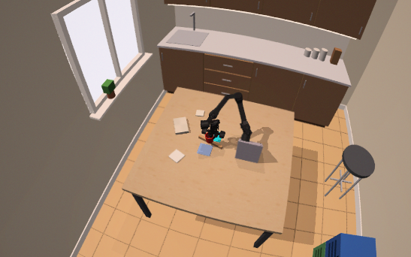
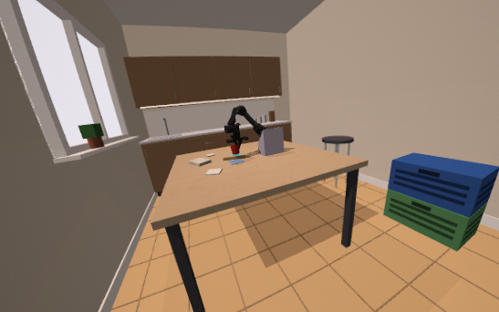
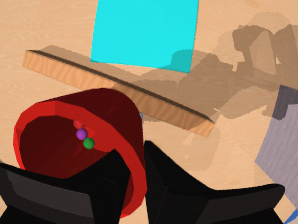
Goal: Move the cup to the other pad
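- Blue pad (image 1: 204,149) (image 2: 236,161): flat on desk (image 1: 202,188) (image 2: 264,182), uncovered.
- Red cup (image 1: 210,140) (image 2: 234,150) (image 3: 50,145): raised above desk, near wooden bar (image 1: 217,145) (image 2: 228,159) (image 3: 175,107) — marbles (image 3: 82,134) inside.
- Gripper (image 1: 211,134) (image 2: 235,144) (image 3: 139,145): clamped on cup wall.
- Cyan pad (image 1: 218,139) (image 2: 236,155) (image 3: 145,32): across the bar from blue pad — cup not on it.

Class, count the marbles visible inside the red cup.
3: red, purple and green, in a row inside the cup. The gripper may hide more.
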Action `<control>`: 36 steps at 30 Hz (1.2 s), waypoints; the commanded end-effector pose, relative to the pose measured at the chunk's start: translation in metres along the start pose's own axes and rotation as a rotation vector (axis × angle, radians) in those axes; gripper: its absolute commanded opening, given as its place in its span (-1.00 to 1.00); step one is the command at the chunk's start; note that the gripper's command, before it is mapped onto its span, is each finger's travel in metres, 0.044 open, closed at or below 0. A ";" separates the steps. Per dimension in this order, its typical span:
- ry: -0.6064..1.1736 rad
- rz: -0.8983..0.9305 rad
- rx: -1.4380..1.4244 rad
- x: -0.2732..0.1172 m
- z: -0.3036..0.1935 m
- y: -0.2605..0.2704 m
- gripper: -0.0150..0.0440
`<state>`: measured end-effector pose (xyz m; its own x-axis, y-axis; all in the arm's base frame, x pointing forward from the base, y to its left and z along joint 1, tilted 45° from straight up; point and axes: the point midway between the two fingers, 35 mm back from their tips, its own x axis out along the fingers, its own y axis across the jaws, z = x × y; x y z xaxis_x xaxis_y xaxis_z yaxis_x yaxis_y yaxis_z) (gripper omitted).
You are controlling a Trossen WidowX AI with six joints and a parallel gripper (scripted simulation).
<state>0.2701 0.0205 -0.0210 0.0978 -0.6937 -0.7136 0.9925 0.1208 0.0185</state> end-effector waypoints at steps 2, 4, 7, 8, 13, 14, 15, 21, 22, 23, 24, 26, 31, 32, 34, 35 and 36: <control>-0.002 0.005 -0.004 -0.001 0.010 -0.002 -0.49; -0.003 0.005 -0.004 -0.001 0.014 -0.003 -0.49; -0.003 0.004 -0.004 -0.001 0.019 -0.004 -0.49; -0.003 0.004 -0.004 -0.001 0.021 -0.005 -0.49; -0.003 0.004 -0.005 -0.002 0.030 -0.007 -0.49; -0.003 0.004 -0.005 -0.002 0.032 -0.007 -0.49; -0.003 0.004 -0.005 -0.002 0.034 -0.008 -0.49; -0.004 0.004 -0.005 -0.002 0.045 -0.010 -0.49; -0.004 0.004 -0.005 -0.002 0.047 -0.011 -0.49; -0.004 0.004 -0.005 -0.002 0.049 -0.011 -0.49; -0.004 0.004 -0.005 -0.002 0.051 -0.012 -0.49; -0.004 0.004 -0.005 -0.002 0.054 -0.013 -0.49; -0.005 0.004 -0.005 -0.003 0.063 -0.015 -0.49; -0.005 0.004 -0.005 -0.003 0.065 -0.015 -0.49; -0.005 0.004 -0.005 -0.003 0.069 -0.016 -0.49; -0.005 0.004 -0.005 -0.003 0.071 -0.017 -0.49; -0.005 0.004 -0.005 -0.003 0.073 -0.017 -0.49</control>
<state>0.2597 -0.0267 0.0270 0.1008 -0.6941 -0.7128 0.9924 0.1214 0.0221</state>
